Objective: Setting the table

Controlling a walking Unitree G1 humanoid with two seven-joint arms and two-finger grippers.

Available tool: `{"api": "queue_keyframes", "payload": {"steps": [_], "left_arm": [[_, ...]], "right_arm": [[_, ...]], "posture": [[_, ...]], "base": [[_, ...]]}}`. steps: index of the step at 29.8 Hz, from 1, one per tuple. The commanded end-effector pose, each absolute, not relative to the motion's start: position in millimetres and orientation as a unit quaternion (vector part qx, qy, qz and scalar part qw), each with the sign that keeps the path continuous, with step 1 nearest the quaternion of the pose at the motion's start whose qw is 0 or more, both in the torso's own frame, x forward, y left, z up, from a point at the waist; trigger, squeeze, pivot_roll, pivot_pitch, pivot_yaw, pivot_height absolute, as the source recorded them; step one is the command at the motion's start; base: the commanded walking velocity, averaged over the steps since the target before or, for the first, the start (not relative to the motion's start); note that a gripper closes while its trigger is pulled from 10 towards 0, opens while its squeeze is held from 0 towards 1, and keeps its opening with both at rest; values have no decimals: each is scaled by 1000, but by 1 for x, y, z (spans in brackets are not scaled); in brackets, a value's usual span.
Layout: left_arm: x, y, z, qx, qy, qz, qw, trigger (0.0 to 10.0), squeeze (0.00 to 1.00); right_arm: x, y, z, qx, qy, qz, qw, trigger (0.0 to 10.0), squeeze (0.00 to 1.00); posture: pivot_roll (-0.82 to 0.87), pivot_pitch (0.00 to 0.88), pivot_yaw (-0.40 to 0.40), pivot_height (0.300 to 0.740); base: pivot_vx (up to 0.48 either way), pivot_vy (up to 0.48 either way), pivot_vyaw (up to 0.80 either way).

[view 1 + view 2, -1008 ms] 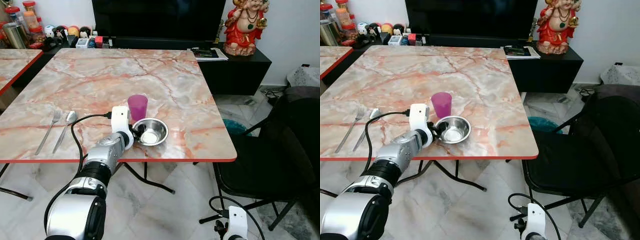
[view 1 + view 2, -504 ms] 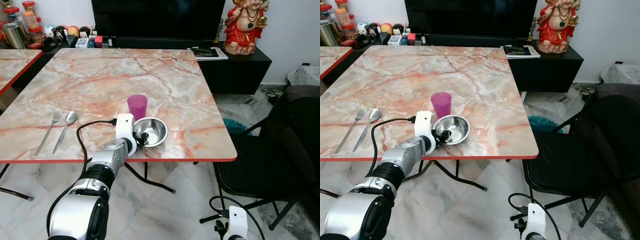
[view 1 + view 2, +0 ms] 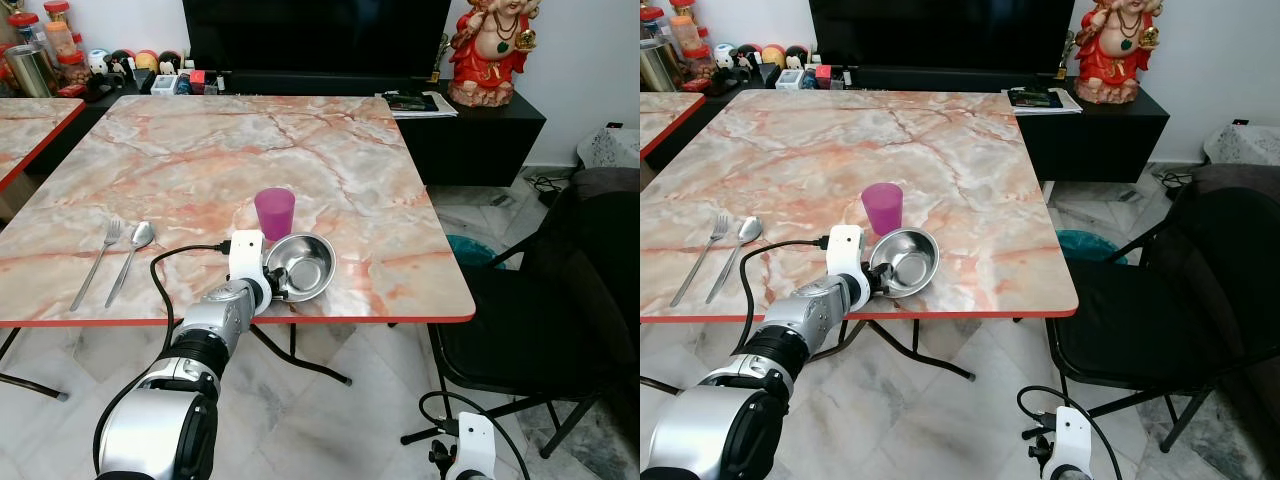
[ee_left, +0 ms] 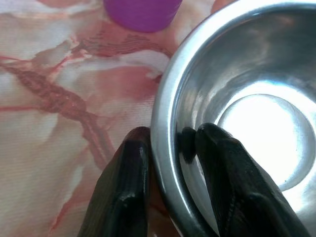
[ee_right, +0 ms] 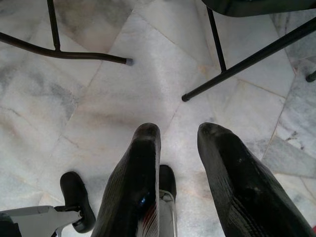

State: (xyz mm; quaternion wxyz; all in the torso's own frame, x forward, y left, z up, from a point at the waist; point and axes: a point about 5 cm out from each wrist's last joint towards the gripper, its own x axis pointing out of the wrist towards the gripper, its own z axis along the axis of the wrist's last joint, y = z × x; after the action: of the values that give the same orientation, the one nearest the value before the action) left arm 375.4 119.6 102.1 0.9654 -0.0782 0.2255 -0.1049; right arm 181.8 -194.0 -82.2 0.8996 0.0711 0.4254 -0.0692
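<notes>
Tilted up since a second ago, the steel bowl [image 3: 300, 265] leans away from the purple cup [image 3: 274, 212]. Left hand [image 4: 168, 148] pinches its rim on the table [image 3: 180, 160]; right hand [image 5: 180, 148] hangs slightly parted.

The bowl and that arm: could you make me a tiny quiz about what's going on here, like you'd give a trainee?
1. True or false: the left gripper pinches the bowl rim, one finger inside, one outside.
2. What stands just behind the bowl? A) purple cup B) plate C) bottle
3. Fill in: the fork and ___ lie side by side on the table's left.

Key: 1 true; 2 A; 3 spoon.
</notes>
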Motion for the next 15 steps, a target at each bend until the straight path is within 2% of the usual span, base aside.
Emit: {"api": "queue_keyframes", "payload": {"steps": [1,15], "left_arm": [[377,119,103,-79,232,-102,964,0,0],[376,122,102,-78,235,-96,964,0,0]], "right_arm": [[185,-195,-81,75,420,-73,901,10000,0],[183,-192,-82,76,422,-68,901,10000,0]], "posture": [[-88,0,-28,736],[-85,0,-27,736]], "base": [[0,0,0],[0,0,0]]}}
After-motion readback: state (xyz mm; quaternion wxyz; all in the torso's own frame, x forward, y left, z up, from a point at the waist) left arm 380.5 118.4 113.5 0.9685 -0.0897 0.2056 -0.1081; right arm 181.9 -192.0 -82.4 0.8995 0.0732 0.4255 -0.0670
